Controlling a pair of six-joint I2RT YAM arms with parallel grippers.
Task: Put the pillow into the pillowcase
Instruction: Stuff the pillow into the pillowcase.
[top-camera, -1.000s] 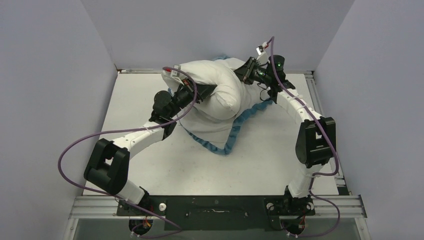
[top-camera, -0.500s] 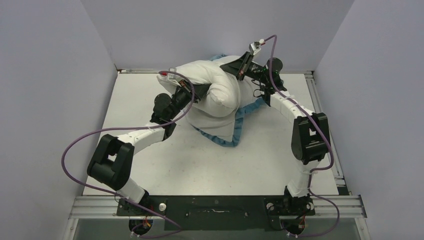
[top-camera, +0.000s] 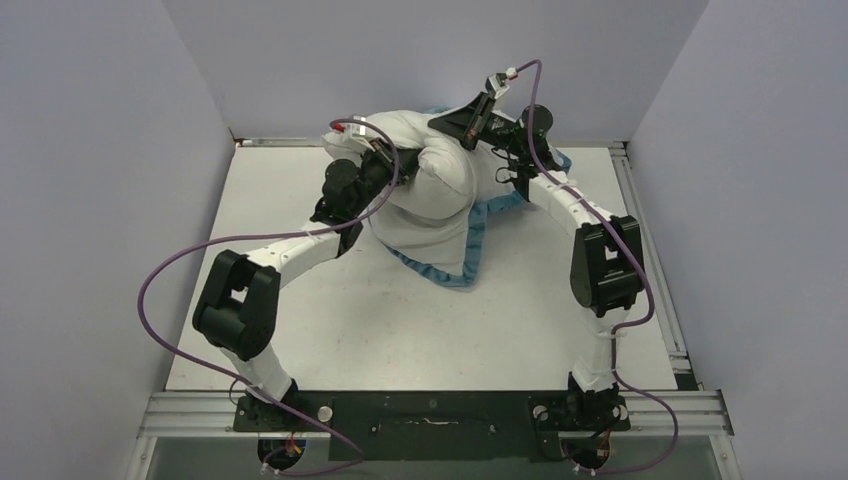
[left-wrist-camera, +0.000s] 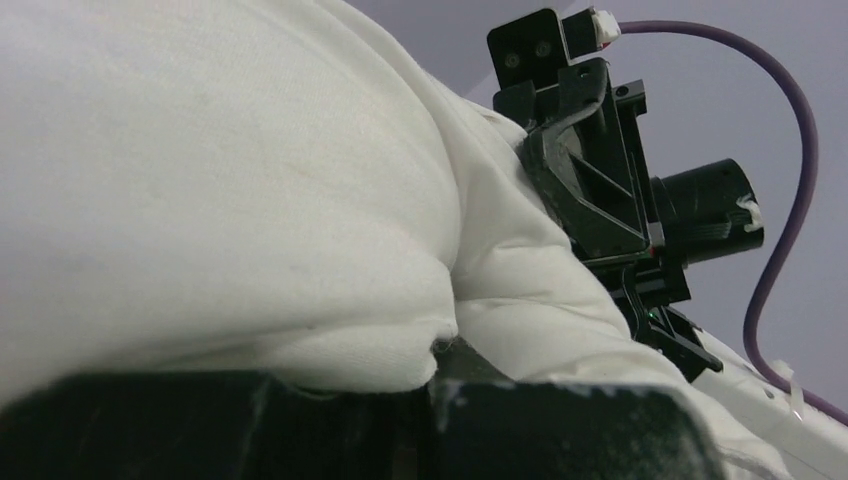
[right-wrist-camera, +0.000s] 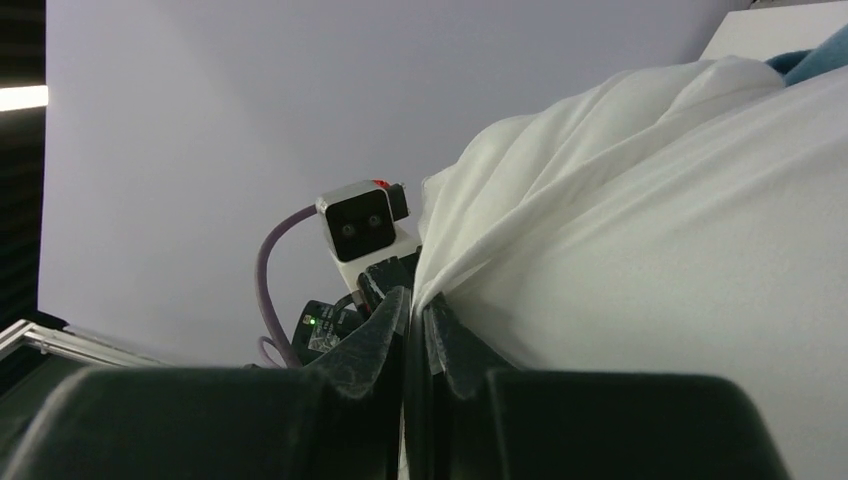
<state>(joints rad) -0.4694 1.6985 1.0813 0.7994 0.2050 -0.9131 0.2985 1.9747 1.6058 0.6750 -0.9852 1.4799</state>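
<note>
Your left claw (top-camera: 403, 163) is pinched narrow into the pillow (top-camera: 445, 180) at the upper middle of the top view. Its wrist view adds puffy white cloth with a seamed edge, bunched against the dark fingers (left-wrist-camera: 300, 430) along the bottom edge. Your right claw (top-camera: 452, 124) sits on the pillow's far top, shut tight. Only its wrist view shows what it holds: a thin white fold (right-wrist-camera: 470, 230) nipped between the fingertips, and you cannot tell whether that is pillow or pillowcase.

The top view gives you the pillowcase (top-camera: 462, 262). Its blue ruffle curls on the bench (top-camera: 420, 330) below and right of the pillow. The left wrist view catches the right arm's black wrist (left-wrist-camera: 590, 190) at upper right. The right wrist view catches the left arm's white camera (right-wrist-camera: 362, 228) left of centre.
</note>
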